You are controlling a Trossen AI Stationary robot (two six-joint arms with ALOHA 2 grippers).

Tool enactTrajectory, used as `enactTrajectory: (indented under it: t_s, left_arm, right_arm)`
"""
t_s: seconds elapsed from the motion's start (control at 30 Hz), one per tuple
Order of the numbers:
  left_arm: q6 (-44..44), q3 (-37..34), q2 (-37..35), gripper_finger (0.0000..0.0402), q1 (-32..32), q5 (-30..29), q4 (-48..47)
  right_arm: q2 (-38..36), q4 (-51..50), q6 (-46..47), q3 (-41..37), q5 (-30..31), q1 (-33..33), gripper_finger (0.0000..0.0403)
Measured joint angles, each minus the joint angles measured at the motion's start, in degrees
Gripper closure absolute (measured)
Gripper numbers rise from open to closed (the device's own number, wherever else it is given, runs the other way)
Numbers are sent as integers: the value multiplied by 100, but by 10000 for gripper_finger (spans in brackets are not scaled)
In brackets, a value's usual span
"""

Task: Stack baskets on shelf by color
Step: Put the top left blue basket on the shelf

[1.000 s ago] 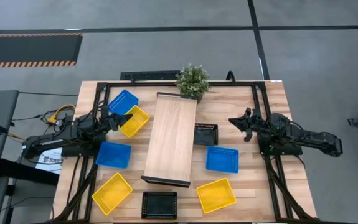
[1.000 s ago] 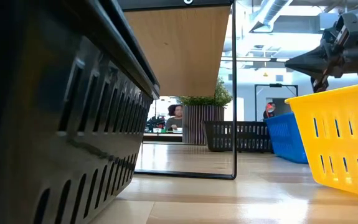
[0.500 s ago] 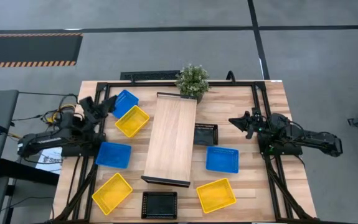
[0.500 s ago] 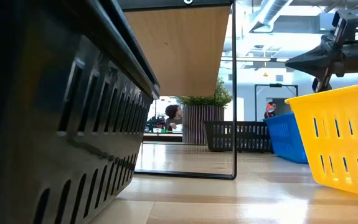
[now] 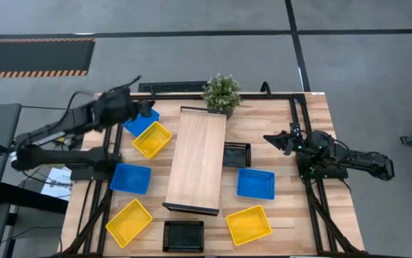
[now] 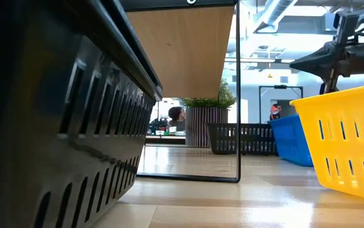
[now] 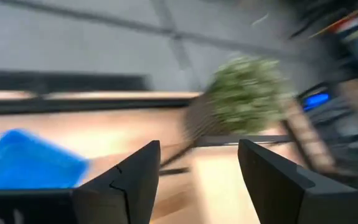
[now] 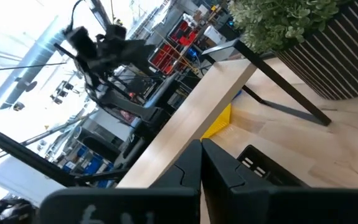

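The shelf is a long light-wood plank in the middle of the table. Baskets lie around it on the tabletop. On its left are a blue one, a yellow one, a blue one and a yellow one. A black one lies at the near end. On its right are a yellow one, a blue one and a black one. My left gripper hangs open and empty, high above the far-left blue basket. My right gripper is shut, level, right of the shelf.
A potted plant stands at the shelf's far end. A dark frame runs along the table's sides. In the low view the near black basket fills the left. People sit in the room beyond the table.
My left gripper has risen from beside the far yellow basket, swung toward the table's far edge and opened. It carries nothing. My right gripper has rolled about its own axis without changing place. No basket has moved.
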Motion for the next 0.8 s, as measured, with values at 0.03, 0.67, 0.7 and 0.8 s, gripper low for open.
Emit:
enactTrajectory:
  t_s: [0.03,0.67,0.7,0.8]
  left_arm:
    - [10,258,236,196,223,154,-379]
    - [2693,1057,3899,191,2991,2150,-1199]
    - [2773,1057,3994,191,2994,2090,-1180]
    - [3218,1057,4167,191,2989,1760,-1243]
  right_arm:
    - [0,0,0,0,1,0,377]
    - [0,0,0,0,87,11,377]
    - [1,0,0,0,85,11,377]
    - [0,-2,2,0,85,11,377]
